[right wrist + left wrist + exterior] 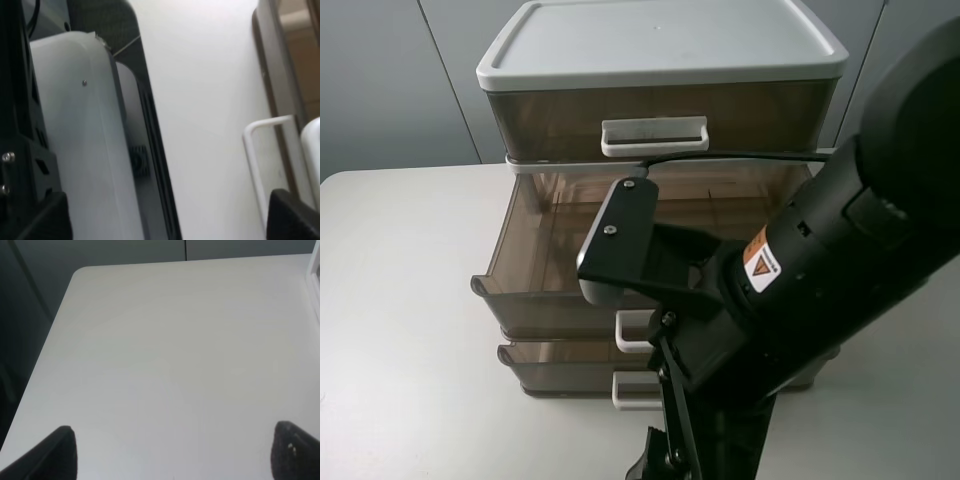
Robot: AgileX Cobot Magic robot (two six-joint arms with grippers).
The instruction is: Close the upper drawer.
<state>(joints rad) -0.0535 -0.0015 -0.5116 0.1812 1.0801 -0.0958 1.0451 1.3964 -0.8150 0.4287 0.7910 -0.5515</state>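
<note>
The upper drawer, the smoky-brown middle tier of the unit, stands pulled well out and looks empty. Its white loop handle is partly hidden behind my right arm. My right gripper hangs in front of the drawer fronts, low at the near edge, pointing down. In the right wrist view the right gripper shows only its two dark tips, far apart and empty. A white loop handle lies beside it; I cannot tell which drawer's. My left gripper is open and empty over bare table.
The top-tier drawer is shut under the white lid. The lowest drawer sticks well out, with its handle in front. The white table spreads to the left. My right arm crosses the right of the unit.
</note>
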